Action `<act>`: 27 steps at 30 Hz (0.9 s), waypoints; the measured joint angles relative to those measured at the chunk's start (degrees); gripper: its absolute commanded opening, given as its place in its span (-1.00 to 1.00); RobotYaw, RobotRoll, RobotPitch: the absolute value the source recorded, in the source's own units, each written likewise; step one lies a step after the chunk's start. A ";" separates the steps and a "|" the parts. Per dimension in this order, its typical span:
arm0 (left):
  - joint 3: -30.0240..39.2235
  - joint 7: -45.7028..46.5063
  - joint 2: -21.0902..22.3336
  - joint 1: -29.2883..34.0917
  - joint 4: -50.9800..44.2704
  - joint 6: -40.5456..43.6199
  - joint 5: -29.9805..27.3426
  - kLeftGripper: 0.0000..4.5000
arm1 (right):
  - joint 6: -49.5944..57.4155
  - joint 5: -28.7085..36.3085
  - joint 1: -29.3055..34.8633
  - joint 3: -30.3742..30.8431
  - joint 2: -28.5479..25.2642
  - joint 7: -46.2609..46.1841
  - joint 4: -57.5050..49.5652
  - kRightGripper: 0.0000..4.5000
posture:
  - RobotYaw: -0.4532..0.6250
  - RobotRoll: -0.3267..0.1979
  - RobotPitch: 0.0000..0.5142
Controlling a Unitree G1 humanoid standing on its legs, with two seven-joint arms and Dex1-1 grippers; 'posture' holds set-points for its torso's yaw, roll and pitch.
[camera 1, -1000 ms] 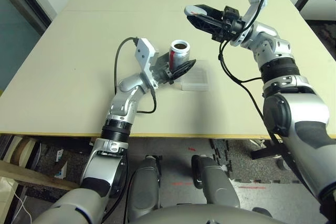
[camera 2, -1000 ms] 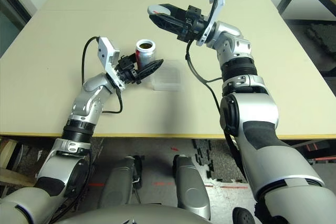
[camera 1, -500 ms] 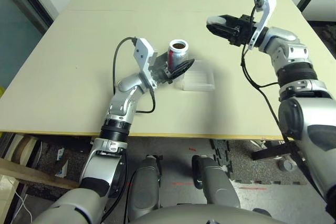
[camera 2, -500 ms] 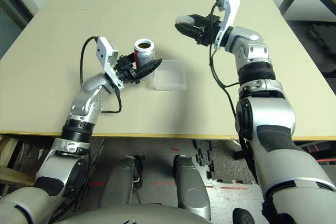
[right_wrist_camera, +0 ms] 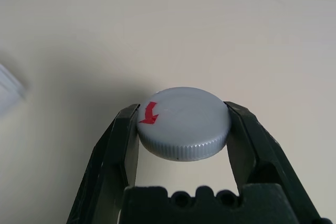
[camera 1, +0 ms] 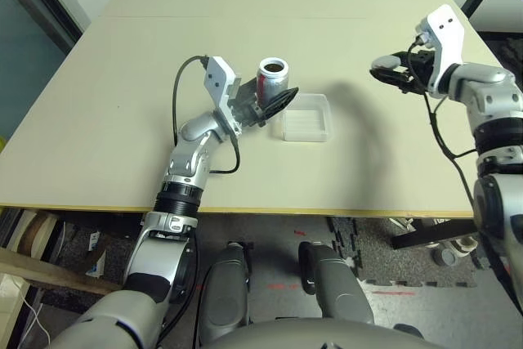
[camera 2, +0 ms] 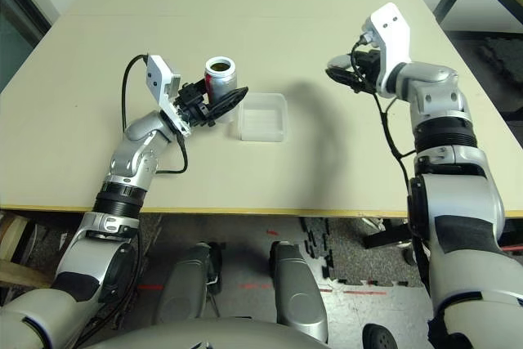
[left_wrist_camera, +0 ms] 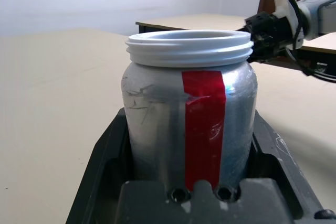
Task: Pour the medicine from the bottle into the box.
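A: Left pincer: closed on the bottle, one finger on each side of the body. Bottle upright, mouth open, red stripe toward the wrist camera.

B: Right pincer?

A: Clamped on the grey cap by its ribbed rim, held above the bench toward its right edge, well apart from the bottle.

B: Box?

A: Flat on the bench, just beside the bottle on its right, near the middle of the front half. Medicine cannot be made out; the bottle's inside reads dark.

B: Step in hand?

A: Judged: cap is off, pour not yet begun. Next move calls for tipping the bottle's mouth over the box, slowly enough that the pellet lands inside the rim.
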 measured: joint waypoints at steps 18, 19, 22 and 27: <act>0.29 -0.05 0.21 -1.93 2.59 -1.55 0.09 0.20 | 0.77 -4.53 0.49 5.58 -1.02 1.81 1.74 0.15 | -0.28 0.25 -0.41; 0.31 -0.05 0.22 -1.93 2.59 -1.63 0.09 0.20 | 0.76 -4.72 0.49 5.61 -1.02 1.81 2.05 0.15 | -0.28 0.25 -0.41; 0.31 -0.07 0.27 -1.93 2.60 -1.79 0.09 0.20 | 0.71 -5.13 0.49 5.77 -1.02 1.80 2.37 0.15 | -0.28 0.25 -0.41; 0.31 -0.07 0.38 -1.94 2.68 -1.94 0.12 0.20 | -0.47 -5.77 0.49 5.88 -1.00 1.53 2.58 0.89 | -0.29 0.25 -0.41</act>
